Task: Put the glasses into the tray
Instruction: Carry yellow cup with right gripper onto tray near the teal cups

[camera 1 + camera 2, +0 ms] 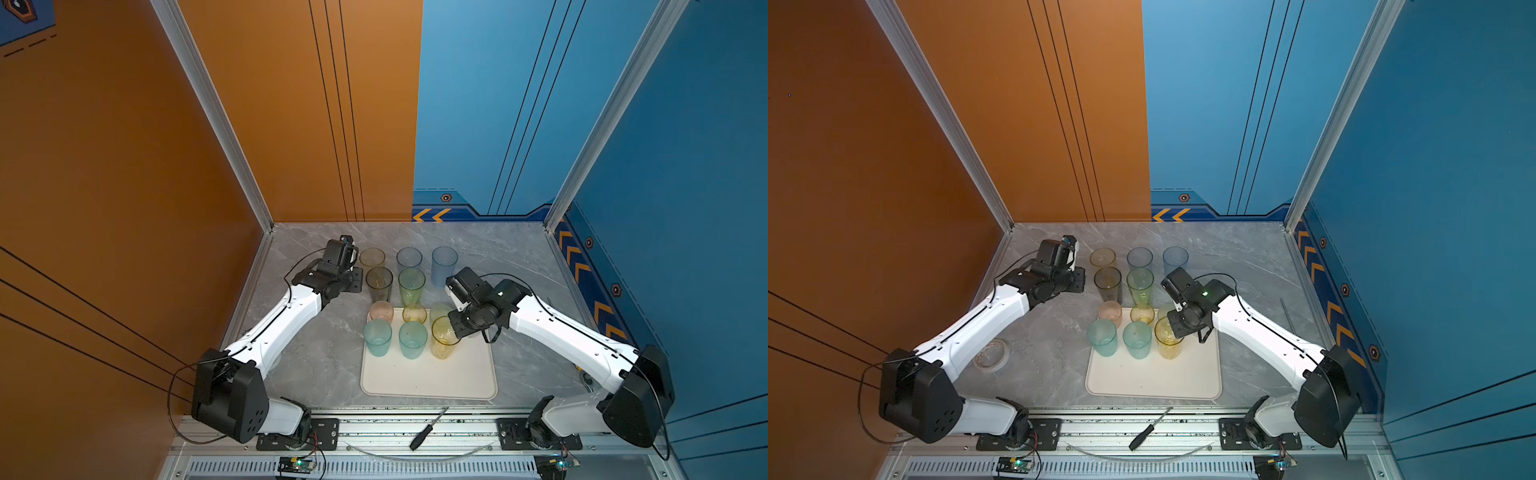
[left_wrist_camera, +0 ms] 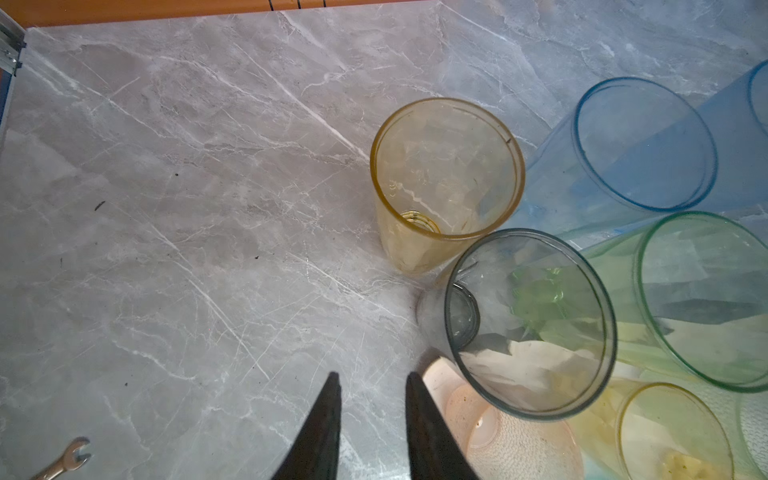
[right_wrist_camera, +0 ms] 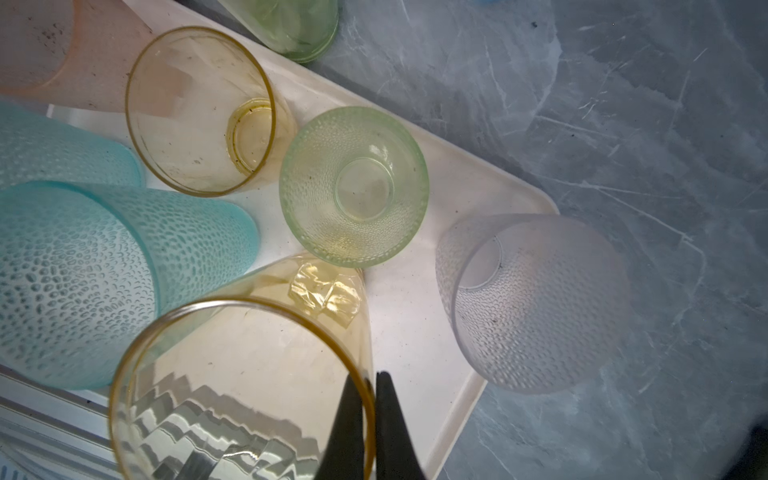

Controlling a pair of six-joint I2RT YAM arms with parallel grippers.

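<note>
The cream tray [image 1: 428, 380] [image 3: 415, 328] lies at the front centre of the table. My right gripper [image 3: 368, 380] is shut on the rim of a tall yellow glass [image 1: 442, 338] [image 3: 232, 374] over the tray, one finger inside and one outside. Two teal glasses [image 1: 377, 336] [image 1: 412, 338], a pink one [image 1: 381, 311], a small yellow one [image 3: 203, 112], a short green one [image 3: 355, 187] and a frosted clear one [image 3: 536, 303] stand on the tray. My left gripper [image 2: 372, 376] is open and empty beside the smoke grey glass [image 2: 528, 324] on the table.
Behind the tray stand a yellow glass [image 1: 372, 257], a tall green one [image 1: 411, 286] and two blue ones [image 1: 409, 257] [image 1: 444, 264]. A screwdriver [image 1: 428, 430] lies on the front rail, a tape roll [image 1: 992, 353] under the left arm, a wrench [image 2: 66, 459] on the table.
</note>
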